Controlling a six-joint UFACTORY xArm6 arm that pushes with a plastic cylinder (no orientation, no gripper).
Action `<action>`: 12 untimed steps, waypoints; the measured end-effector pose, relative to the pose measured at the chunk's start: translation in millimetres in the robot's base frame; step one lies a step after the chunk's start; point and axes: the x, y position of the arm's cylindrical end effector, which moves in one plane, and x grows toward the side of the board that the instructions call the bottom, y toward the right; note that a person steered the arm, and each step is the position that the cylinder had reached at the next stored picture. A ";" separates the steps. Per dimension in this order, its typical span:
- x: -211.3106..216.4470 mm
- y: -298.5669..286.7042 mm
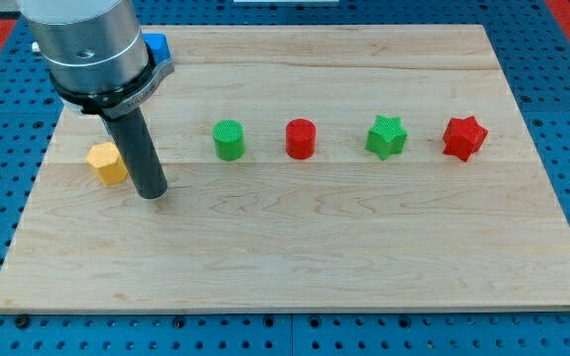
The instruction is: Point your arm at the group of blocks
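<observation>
Our rod stands at the board's left side, short of the row of blocks it is meant to point at.

The group we take as the target is a row of 4 across the middle of the board: a green cylinder [229, 139], a red cylinder [302, 138], a green star [386, 136] and, nearest the right edge, a red star [464, 137]. My tip [151, 195] rests toward the left edge, just beside a yellow block [108, 162] and a little nearer the bottom edge than the row. A blue block [156, 44] peeks out behind our arm by the top left corner. We carry no pincer, only the rod, so nothing opens or closes. We judge the approach unfinished; next we should slide toward the right edge and slightly upward, stopping before the green cylinder.
</observation>
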 end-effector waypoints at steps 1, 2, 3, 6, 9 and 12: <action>0.0 0.0; -0.2 0.0; -0.2 -0.9; -1.8 -24.9; -42.0 -35.3; -96.7 -6.5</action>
